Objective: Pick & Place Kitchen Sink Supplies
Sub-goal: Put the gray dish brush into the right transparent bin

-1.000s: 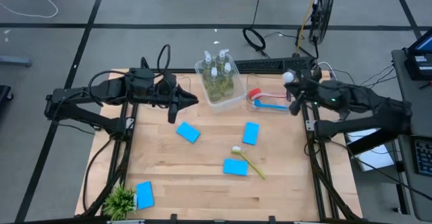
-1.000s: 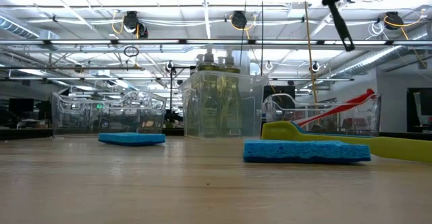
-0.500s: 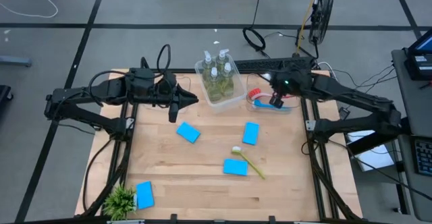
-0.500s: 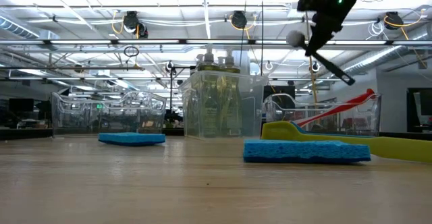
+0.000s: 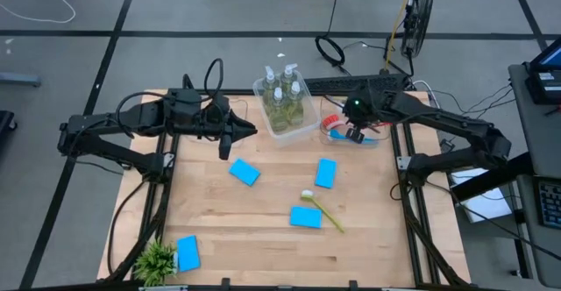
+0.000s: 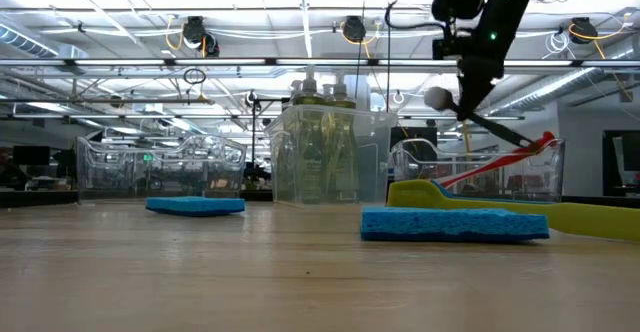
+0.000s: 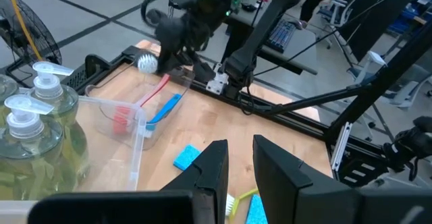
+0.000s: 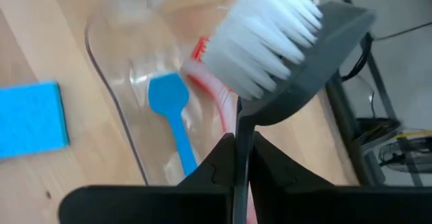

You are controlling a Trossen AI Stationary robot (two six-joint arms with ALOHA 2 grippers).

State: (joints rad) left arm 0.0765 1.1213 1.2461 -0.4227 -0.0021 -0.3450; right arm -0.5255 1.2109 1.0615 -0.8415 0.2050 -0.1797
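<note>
My right gripper (image 5: 355,133) is shut on a dark long-handled brush with a white bristle head (image 6: 437,98), above a clear bin (image 5: 375,142). A red brush (image 5: 331,122) and a blue brush (image 5: 349,137) lie in that bin. Several soap pump bottles (image 5: 282,98) stand in a second clear bin. Four blue sponges (image 5: 244,172) (image 5: 325,173) (image 5: 305,216) (image 5: 188,252) lie flat on the table. A yellow-green brush (image 5: 323,208) lies by one sponge. My left gripper (image 5: 254,131) is open and empty, left of the bottle bin. My right gripper pinches the brush's thin dark handle (image 8: 243,133) between its two fingers, close behind the bristle head (image 8: 266,38). The fingers come from above. The brush is lifted clear; its handle (image 6: 495,129) slants down toward the bin.
A small green potted plant (image 5: 156,260) stands at the near left corner beside a sponge. Dark rails run along the table's left and right sides. Bare wood lies between the sponges in the middle and along the near edge.
My right gripper has carried the brush from the table's right edge toward the left and down, to above the brush bin. The brush has tipped from steep to a shallower slant, bristle head now lower.
</note>
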